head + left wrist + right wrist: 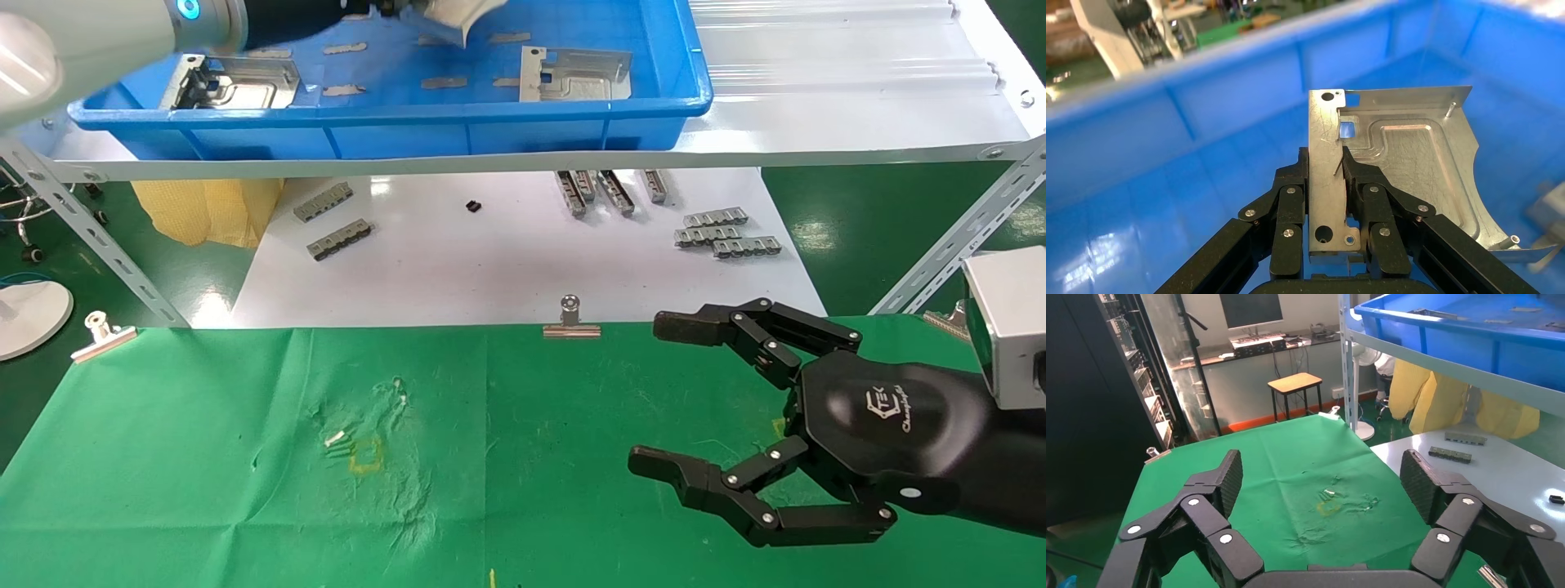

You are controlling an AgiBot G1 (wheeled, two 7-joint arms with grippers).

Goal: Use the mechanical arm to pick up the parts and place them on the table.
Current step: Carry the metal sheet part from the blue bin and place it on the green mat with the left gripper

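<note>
My left gripper [1326, 174] is inside the blue bin [392, 110] on the shelf. It is shut on the holed flange of a silver part [1413, 159] and holds it off the bin floor. The held part shows at the top edge of the head view [458, 20]. Two more parts lie in the bin, one at the left [237, 82] and one at the right [576, 73]. My right gripper [654, 394] is open and empty above the right side of the green table [204, 457]. The right wrist view shows the yellow square mark [1329, 507] well ahead, between its spread fingers.
Thin grey slips [445, 82] lie on the bin floor. Grey toothed strips [723, 233] lie on the white board [490, 269] under the white shelf [858, 98]. Binder clips [570, 320] edge the cloth. Slanted shelf legs [90, 237] stand at both sides.
</note>
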